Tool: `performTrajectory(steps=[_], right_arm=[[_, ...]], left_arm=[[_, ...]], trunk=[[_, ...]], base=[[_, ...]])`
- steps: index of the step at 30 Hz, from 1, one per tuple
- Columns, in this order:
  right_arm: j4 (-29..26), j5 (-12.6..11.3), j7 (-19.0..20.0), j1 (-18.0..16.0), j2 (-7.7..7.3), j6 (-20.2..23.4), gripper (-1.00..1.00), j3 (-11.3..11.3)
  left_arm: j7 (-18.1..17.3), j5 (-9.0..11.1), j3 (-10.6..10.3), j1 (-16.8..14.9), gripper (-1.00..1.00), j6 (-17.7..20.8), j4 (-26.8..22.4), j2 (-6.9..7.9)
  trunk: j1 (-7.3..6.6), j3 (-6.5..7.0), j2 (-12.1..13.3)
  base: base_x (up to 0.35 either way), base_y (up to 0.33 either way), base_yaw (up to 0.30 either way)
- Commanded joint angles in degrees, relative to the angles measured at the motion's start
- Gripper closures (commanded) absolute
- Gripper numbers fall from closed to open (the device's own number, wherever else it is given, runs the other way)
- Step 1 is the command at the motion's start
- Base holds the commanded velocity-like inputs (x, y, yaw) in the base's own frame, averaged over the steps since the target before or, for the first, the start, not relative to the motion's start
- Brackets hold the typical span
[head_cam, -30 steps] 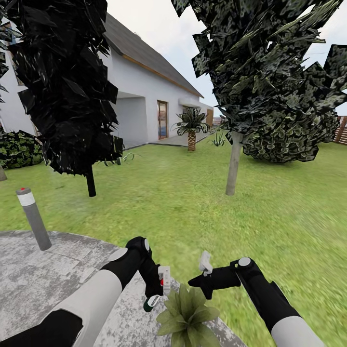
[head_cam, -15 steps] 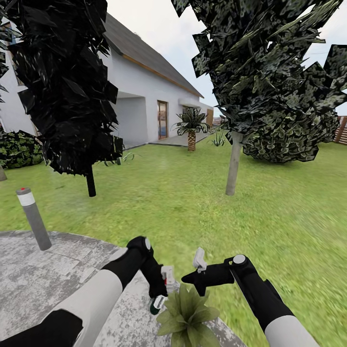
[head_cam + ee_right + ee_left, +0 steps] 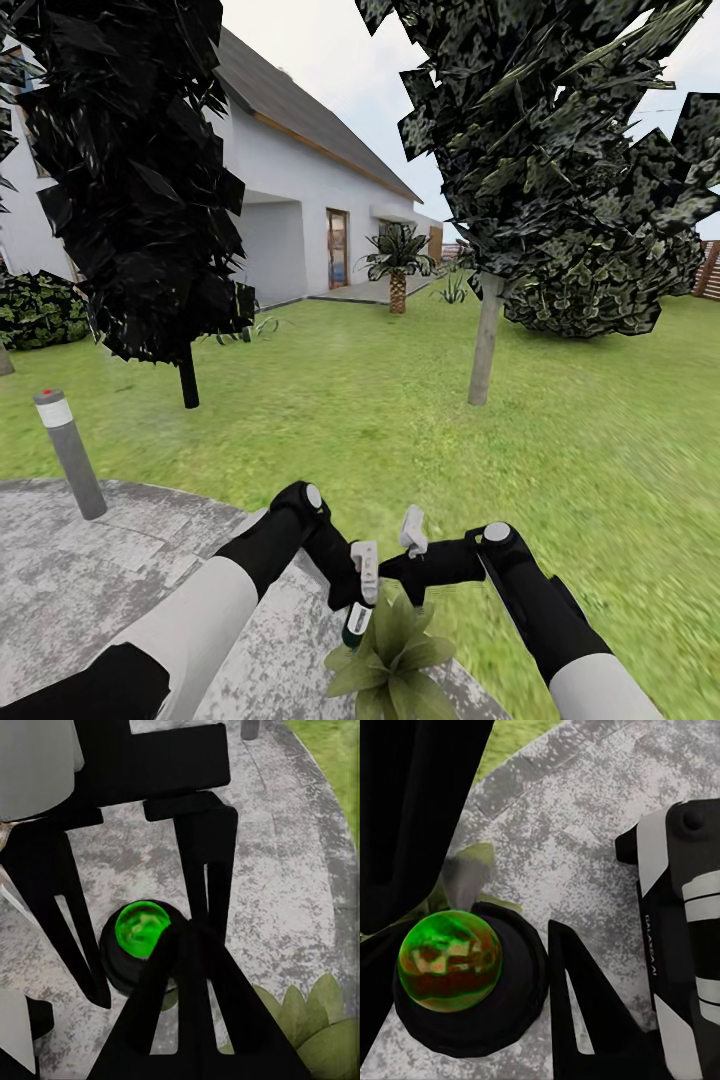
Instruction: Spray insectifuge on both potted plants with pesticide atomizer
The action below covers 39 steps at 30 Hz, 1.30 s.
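Gripped the pesticide atomizer (image 3: 356,622) in the left gripper (image 3: 358,600), jaws pinching its dark body from both sides, its lower end hanging below the fingertips. Saw the same in the left wrist view: a glossy green dome in a round black collar, wedged between a broad black finger on one side and a slimmer slotted finger (image 3: 577,1020) on the other, pressed against both.

Held the right gripper (image 3: 398,576) just beside the left one, pointing toward it, close to the atomizer. Made out in the right wrist view one slotted finger (image 3: 187,1020) lying against the atomizer's black collar. Could not tell whether the right jaws were spread or pressed together, the second finger not being clearly separable from the other dark shapes around it.

Found one potted plant (image 3: 388,652) directly below both sets of jaws, a low rosette of broad pointed green leaves, its upper leaves reaching up near the atomizer's lower end. Could not tell whether leaf and atomizer touched. Could not see its pot.

Stood over mottled grey paving (image 3: 90,590) beneath the left jaws, with green lawn (image 3: 400,430) spreading out beyond both grippers. Noted a grey bollard (image 3: 70,452) well apart from the left jaws on their outer side, two dark trees (image 3: 140,180) far ahead of the jaws, and a white house (image 3: 300,190) behind them.
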Motion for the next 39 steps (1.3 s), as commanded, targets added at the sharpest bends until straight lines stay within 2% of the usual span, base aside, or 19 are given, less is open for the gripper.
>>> performTrajectory(steps=[1,15,16,18,19,22,23,26,27,28,29,30,32,33,35,37,39], right_arm=[[-0.2,0.1,0.2,0.0,-0.03,0.6,1.00,0.1],[-0.5,0.1,0.2,0.0,-0.18,0.6,1.00,0.0],[-0.5,0.1,0.2,0.0,-0.19,0.6,1.00,0.0],[-0.5,0.1,0.2,0.0,-0.25,0.6,1.00,0.0],[-0.5,0.1,0.2,-0.1,-0.23,0.6,1.00,0.0],[-0.5,0.1,0.2,0.0,-0.27,0.6,1.00,0.0],[-0.5,0.1,0.2,0.0,-0.28,0.6,1.00,0.0],[-0.4,0.1,0.1,-0.1,-0.27,0.6,1.00,-0.1],[-0.4,0.1,0.1,-0.1,-0.24,0.6,1.00,0.0],[-0.4,0.1,0.1,-0.1,-0.24,0.6,1.00,-0.1],[-0.4,0.1,0.1,0.0,-0.24,0.6,-1.00,-0.1],[-0.4,0.1,0.0,0.0,-0.22,0.5,-1.00,-0.2],[-0.2,0.0,0.0,0.0,-0.31,0.5,-1.00,-0.3],[0.3,0.0,0.0,0.1,-0.45,0.5,-1.00,-0.4],[1.8,0.0,-0.2,0.3,-0.65,0.5,-1.00,-0.5],[8.1,0.0,-0.4,0.4,-0.85,0.5,-1.00,-0.8],[15.5,-0.1,-0.5,0.5,-1.62,0.4,-1.00,-3.1]], left_arm=[[-0.2,-0.2,0.0,0.0,1.00,0.6,-0.1,-0.01],[0.5,-0.7,-0.1,0.0,1.00,0.6,-0.2,-0.01],[0.7,-1.4,-0.1,0.0,1.00,0.6,-0.1,-0.01],[0.8,-4.4,0.0,0.0,1.00,0.6,-0.1,-0.01],[0.9,-7.0,0.1,0.0,1.00,0.7,0.0,-0.01],[1.1,-11.3,0.4,0.0,1.00,0.8,0.0,-0.01],[1.4,-11.8,0.5,0.0,1.00,0.8,0.0,-0.01],[5.2,-12.5,1.3,0.0,1.00,1.0,0.0,3.34],[6.3,-12.6,2.1,-0.1,1.00,1.2,0.0,3.77],[7.8,-12.6,4.4,-0.1,1.00,1.8,0.0,4.13],[8.8,-12.5,6.5,-0.1,1.00,2.6,0.0,4.20],[10.7,-12.4,10.1,0.0,1.00,4.4,0.0,4.17],[14.1,-12.2,15.5,-0.1,1.00,7.3,0.0,4.03],[17.1,-11.5,20.7,-0.1,1.00,9.1,0.0,3.98],[20.5,-10.0,27.6,0.0,1.00,10.6,0.0,3.94],[26.0,-8.6,37.6,0.0,1.00,11.3,0.0,3.93],[29.8,-8.3,42.6,0.1,1.00,11.5,0.0,3.93]], trunk=[[0.00,-0.07,0.0],[0.00,-0.07,0.0],[0.00,-0.07,0.0],[0.00,-0.07,0.0],[0.00,-0.07,0.0],[0.00,-0.07,0.0],[0.00,-0.07,0.0],[0.00,-0.07,0.0],[0.00,-0.07,0.0],[0.00,-0.07,0.0],[0.00,-0.07,0.0],[0.00,-0.07,0.0],[0.00,-0.07,0.0],[0.00,-0.07,0.0],[0.00,-0.07,0.0],[0.00,-0.07,0.0],[0.00,-0.07,0.0]], base=[[0.000,0.000,0.000],[0.000,0.000,0.000],[0.000,0.000,0.000],[0.000,0.000,0.000],[0.000,0.000,0.000],[0.000,0.000,0.000],[0.000,0.000,0.000],[0.000,0.000,0.000],[0.000,0.000,0.000],[0.000,0.000,0.000],[0.000,0.000,0.000],[0.000,0.000,0.000],[0.000,0.000,0.000],[0.000,0.000,0.000],[0.000,0.000,0.000],[0.000,0.000,0.000],[0.000,0.000,0.000]])
